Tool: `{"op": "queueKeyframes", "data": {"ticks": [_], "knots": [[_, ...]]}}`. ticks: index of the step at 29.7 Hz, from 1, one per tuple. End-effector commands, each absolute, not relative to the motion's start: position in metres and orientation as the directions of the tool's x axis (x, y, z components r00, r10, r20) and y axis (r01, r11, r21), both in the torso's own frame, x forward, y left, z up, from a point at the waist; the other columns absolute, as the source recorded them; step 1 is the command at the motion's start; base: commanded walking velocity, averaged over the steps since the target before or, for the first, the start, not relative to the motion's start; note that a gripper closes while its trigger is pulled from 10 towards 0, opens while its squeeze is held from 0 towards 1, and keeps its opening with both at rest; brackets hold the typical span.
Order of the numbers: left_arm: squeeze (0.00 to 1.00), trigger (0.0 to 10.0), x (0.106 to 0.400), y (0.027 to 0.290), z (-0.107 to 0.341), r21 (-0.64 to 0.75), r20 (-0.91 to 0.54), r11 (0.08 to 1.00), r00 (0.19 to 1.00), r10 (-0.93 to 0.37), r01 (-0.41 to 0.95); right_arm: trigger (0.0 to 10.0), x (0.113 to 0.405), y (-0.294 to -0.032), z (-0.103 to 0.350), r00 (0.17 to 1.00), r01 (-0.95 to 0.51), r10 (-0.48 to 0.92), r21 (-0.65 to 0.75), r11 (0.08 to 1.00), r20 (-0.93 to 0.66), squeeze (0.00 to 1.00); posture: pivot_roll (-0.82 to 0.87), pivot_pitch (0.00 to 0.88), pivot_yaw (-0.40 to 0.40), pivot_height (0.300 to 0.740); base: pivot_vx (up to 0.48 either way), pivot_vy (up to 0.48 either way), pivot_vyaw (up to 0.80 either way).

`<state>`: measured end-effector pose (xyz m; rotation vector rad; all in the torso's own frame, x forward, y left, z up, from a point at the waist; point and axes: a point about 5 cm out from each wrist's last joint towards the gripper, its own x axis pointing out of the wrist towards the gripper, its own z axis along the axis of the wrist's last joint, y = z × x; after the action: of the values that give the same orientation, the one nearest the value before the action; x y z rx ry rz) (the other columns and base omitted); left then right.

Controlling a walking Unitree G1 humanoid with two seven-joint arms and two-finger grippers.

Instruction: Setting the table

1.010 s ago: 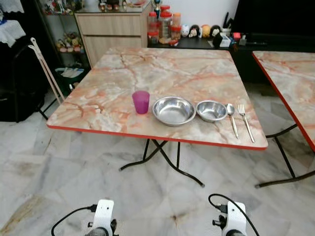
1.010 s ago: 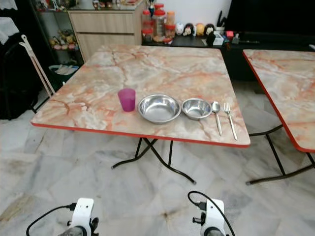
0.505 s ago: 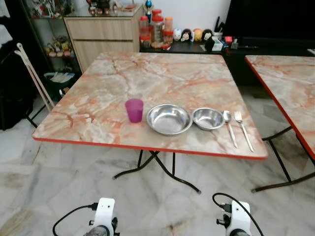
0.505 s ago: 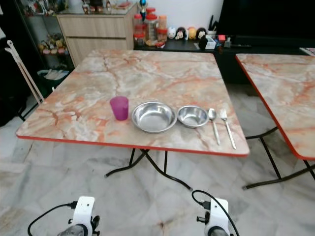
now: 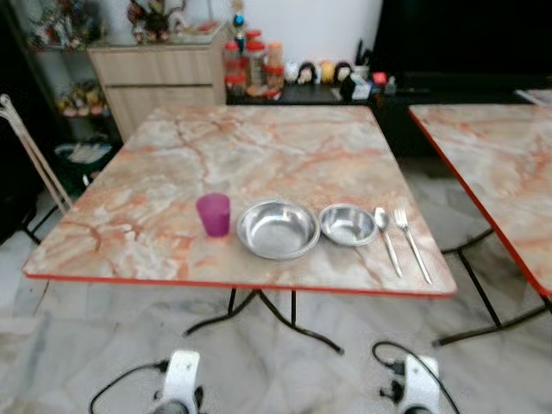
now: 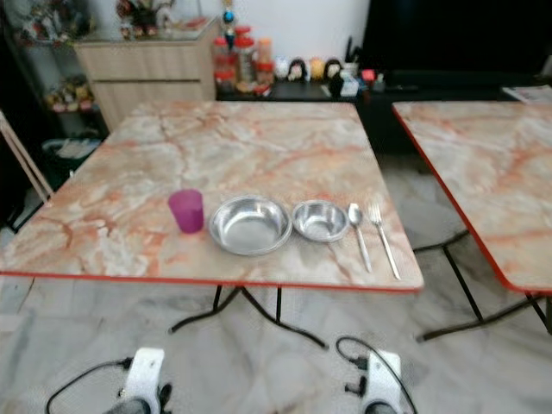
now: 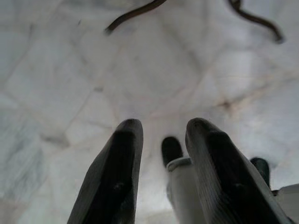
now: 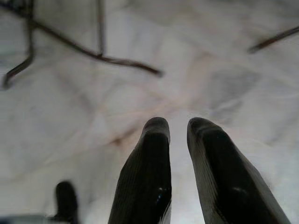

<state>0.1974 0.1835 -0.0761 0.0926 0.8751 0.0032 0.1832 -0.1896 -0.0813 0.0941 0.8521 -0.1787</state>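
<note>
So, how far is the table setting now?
One place looks laid near the front edge of the table: purple cup, large steel bowl, small steel bowl, spoon, fork in a row. Nothing is in hand: left gripper and right gripper hang empty over the floor. What remains, I cannot tell.

1 cup [image 5: 213, 214], 2 bowls [image 5: 278, 229] [image 5: 348, 224], 1 spoon [image 5: 385, 233], 1 fork [image 5: 410, 241], 2 tables [image 5: 259, 147] [image 5: 500, 164].
</note>
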Motion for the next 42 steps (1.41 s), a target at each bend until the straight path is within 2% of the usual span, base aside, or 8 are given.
{"op": "queueKeyframes", "data": {"ticks": [1, 18, 28, 32, 35, 42], "knots": [[0.00, 10.0, 0.199, 0.180, -0.076, 0.079, -0.767, 0.996, 0.640, 0.033, 0.043, 10.0, 0.185, -0.194, -0.080, 0.646, 0.193, -0.127, 0.000, 0.981, -0.753, 0.00, -0.04, 0.000, -0.002, 0.740, 0.311, 0.000, 0.00], [0.00, 10.0, 0.198, 0.181, -0.076, 0.081, -0.768, 0.996, 0.639, 0.037, 0.040, 10.0, 0.184, -0.192, -0.081, 0.641, 0.190, -0.121, 0.004, 0.982, -0.758, 0.00, -0.03, 0.000, -0.003, 0.740, 0.311, 0.000, 0.00], [0.00, 10.0, 0.192, 0.189, -0.078, 0.099, -0.766, 0.995, 0.640, 0.058, 0.028, 10.0, 0.182, -0.190, -0.082, 0.633, 0.185, -0.116, 0.003, 0.983, -0.765, 0.00, -0.03, 0.000, 0.001, 0.740, 0.000, 0.000, 0.00], [0.00, 10.0, 0.189, 0.198, -0.076, 0.116, -0.737, 0.993, 0.671, 0.087, -0.002, 10.0, 0.181, -0.191, -0.083, 0.629, 0.188, -0.119, 0.002, 0.982, -0.768, 0.00, -0.03, 0.000, 0.007, 0.740, 0.000, 0.000, 0.00], [0.00, 10.0, 0.187, 0.210, -0.073, 0.102, -0.693, 0.991, 0.708, 0.134, -0.087, 10.0, 0.177, -0.192, -0.084, 0.620, 0.191, -0.125, -0.005, 0.982, -0.774, 0.00, -0.02, 0.000, 0.004, 0.740, 0.000, 0.000, 0.00], [0.00, 10.0, 0.185, 0.225, -0.064, 0.098, -0.609, 0.985, 0.775, 0.172, -0.141, 10.0, 0.175, -0.193, -0.085, 0.616, 0.189, -0.125, -0.009, 0.982, -0.778, 0.00, -0.01, 0.000, 0.003, 0.740, 0.000, 0.000, 0.00]]}}
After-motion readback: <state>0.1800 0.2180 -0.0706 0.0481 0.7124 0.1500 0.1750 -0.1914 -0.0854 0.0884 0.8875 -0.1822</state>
